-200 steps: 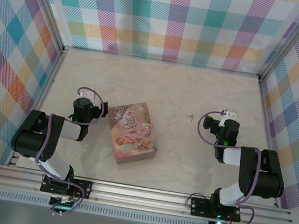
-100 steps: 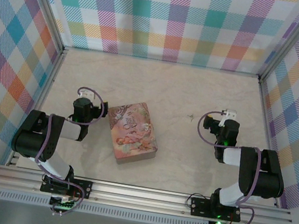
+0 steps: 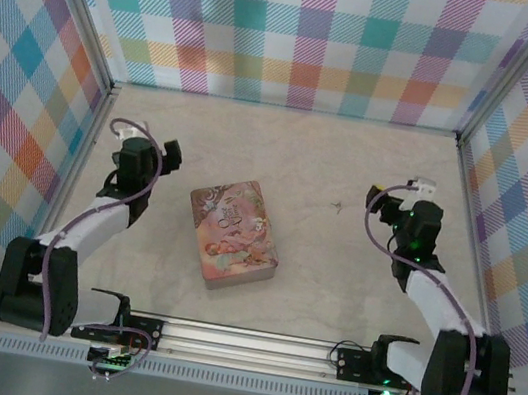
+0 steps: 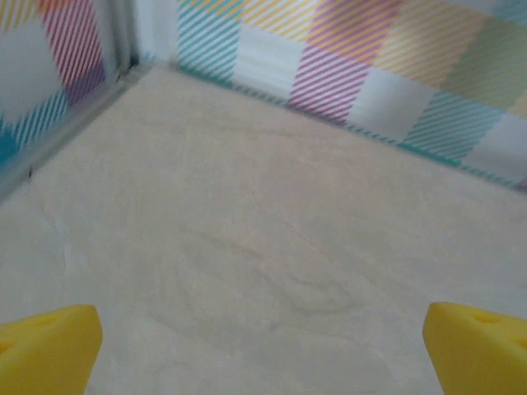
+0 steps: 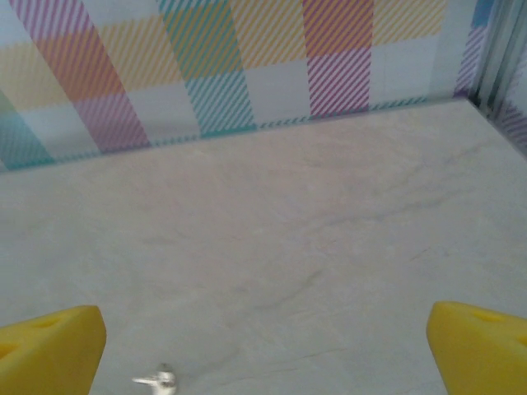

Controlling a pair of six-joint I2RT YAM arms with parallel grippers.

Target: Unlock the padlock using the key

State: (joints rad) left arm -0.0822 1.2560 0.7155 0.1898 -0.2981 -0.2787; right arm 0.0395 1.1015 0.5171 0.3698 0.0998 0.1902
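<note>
The right gripper (image 5: 263,354) has its yellow fingers (image 5: 51,350) wide apart and empty, probably readied to straddle the key (image 5: 159,379), which lies flat on the table (image 5: 288,247) just inside the finger on the pink tin's (image 3: 233,233) side. The left gripper (image 4: 263,354) gapes equally wide, nothing between its fingers

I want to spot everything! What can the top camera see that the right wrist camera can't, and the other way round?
Top camera: the pink tin, the left arm and right arm. Right wrist camera: the yellow fingertips of the open right gripper, far apart. Both: the tiny key lying on the table, and the checked walls.
</note>
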